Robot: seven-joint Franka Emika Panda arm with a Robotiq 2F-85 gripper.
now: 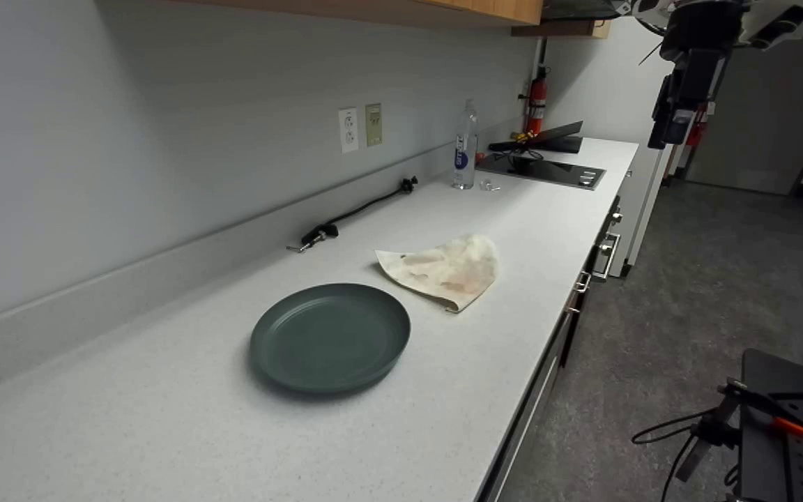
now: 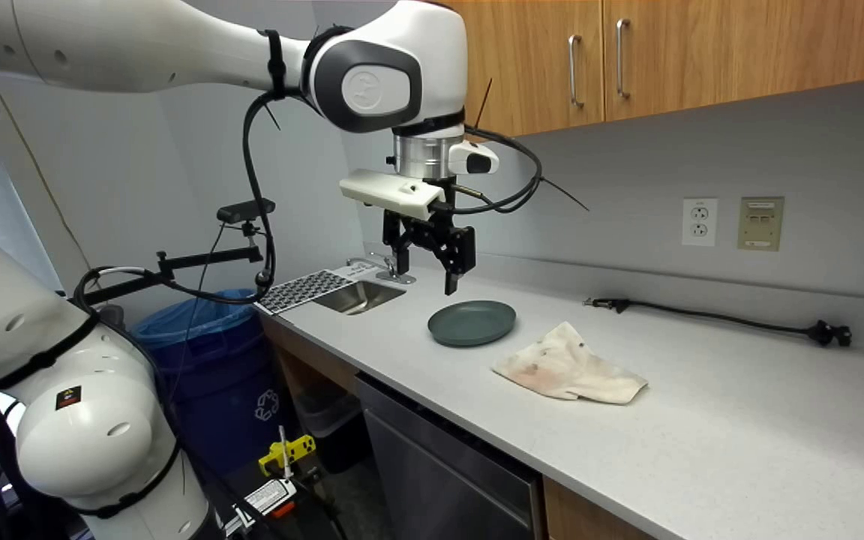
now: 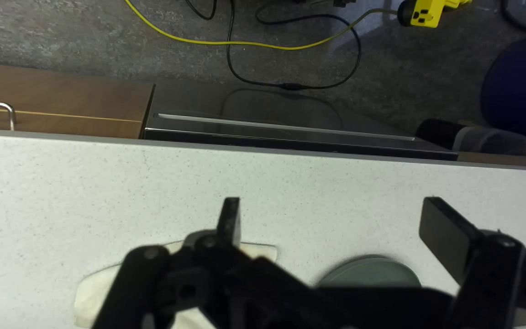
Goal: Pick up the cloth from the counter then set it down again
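The cloth is cream-coloured with brownish stains and lies loosely folded on the white counter. The cloth shows in both exterior views. In the wrist view the cloth is partly hidden behind the left finger and the linkage. My gripper is open, with nothing between its fingers. It hangs high above the counter, apart from the cloth. In the wrist view the gripper's fingertips stand wide apart over bare counter. The gripper also shows at the top right of an exterior view.
A dark green plate lies beside the cloth. A black flexible arm with clamp lies along the wall. A water bottle and a cooktop stand farther along. A sink is beyond the plate. Wooden cabinets hang above.
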